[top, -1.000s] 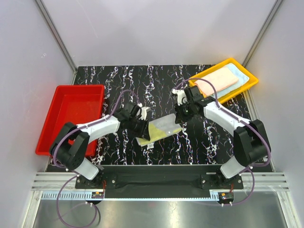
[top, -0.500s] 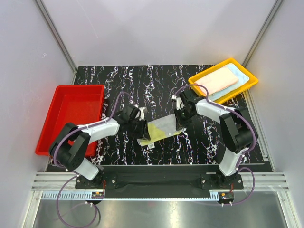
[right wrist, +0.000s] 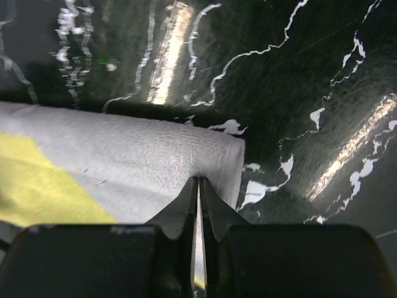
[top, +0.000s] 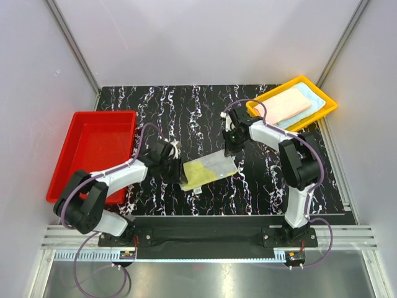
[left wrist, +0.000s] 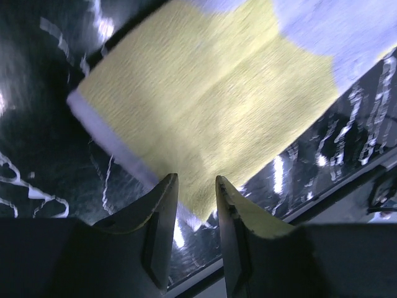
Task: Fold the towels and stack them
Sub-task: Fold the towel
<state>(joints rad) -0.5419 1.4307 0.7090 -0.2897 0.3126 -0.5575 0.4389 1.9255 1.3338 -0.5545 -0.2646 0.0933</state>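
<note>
A folded yellow-green towel point(top: 208, 169) lies slanted on the black marbled table between the two arms. It has a pale grey patch at its far right end. My left gripper point(top: 176, 166) is at the towel's left end, open and empty. In the left wrist view its fingertips point(left wrist: 169, 181) stand at the towel's near edge point(left wrist: 211, 93). My right gripper point(top: 231, 148) is at the towel's far right corner. In the right wrist view point(right wrist: 198, 180) it is shut on the puckered pale edge of the towel point(right wrist: 124, 167). A peach-pink towel point(top: 283, 106) lies on a light blue towel point(top: 309, 97).
The pink and blue towels sit in a yellow tray point(top: 329, 107) at the back right corner. A red tray point(top: 93, 149) with nothing in it stands at the left edge of the table. Grey walls close in the table on three sides.
My left gripper has drawn back a little to the left and is still at the towel's left end. My right gripper has shifted a little towards the back, staying at the towel's right corner.
</note>
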